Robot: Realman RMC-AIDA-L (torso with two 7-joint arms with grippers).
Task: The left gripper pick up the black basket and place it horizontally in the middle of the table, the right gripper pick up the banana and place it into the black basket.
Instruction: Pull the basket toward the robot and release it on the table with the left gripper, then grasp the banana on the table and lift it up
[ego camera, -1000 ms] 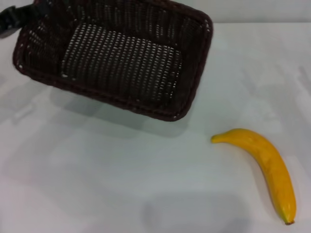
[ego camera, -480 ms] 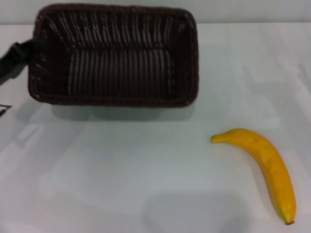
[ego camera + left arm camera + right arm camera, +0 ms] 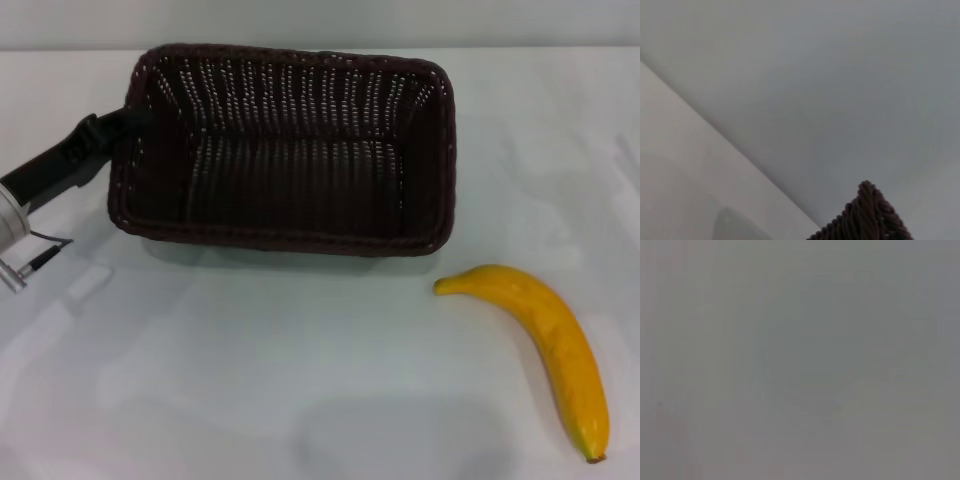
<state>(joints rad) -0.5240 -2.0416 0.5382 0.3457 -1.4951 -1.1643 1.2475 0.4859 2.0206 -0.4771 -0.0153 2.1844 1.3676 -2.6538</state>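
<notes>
Nearest the robot, at about four o'clock in the head view, the banana (image 3: 545, 345) lies flat on the table (image 3: 250, 380), its curved yellow body running from a stem end near the picture's middle down to a small dark tip close to the lower right corner. It touches nothing else and sits just clear of the basket's near right corner.

Beyond it, from the centre up toward twelve o'clock, the black basket (image 3: 290, 150) rests with its long side across the table, opening upward, its woven floor and slatted walls showing through. Its rim looks level.

At nine o'clock the left gripper (image 3: 118, 130) reaches in from the left edge, its black link and silver-grey wrist trailing a thin cable (image 3: 40, 255). Its jaws are clamped on the basket's left short rim. The left wrist view shows only a bit of braided rim (image 3: 867, 215) against the pale tabletop.

The right gripper is in none of the views; the right wrist view is a blank grey field.
</notes>
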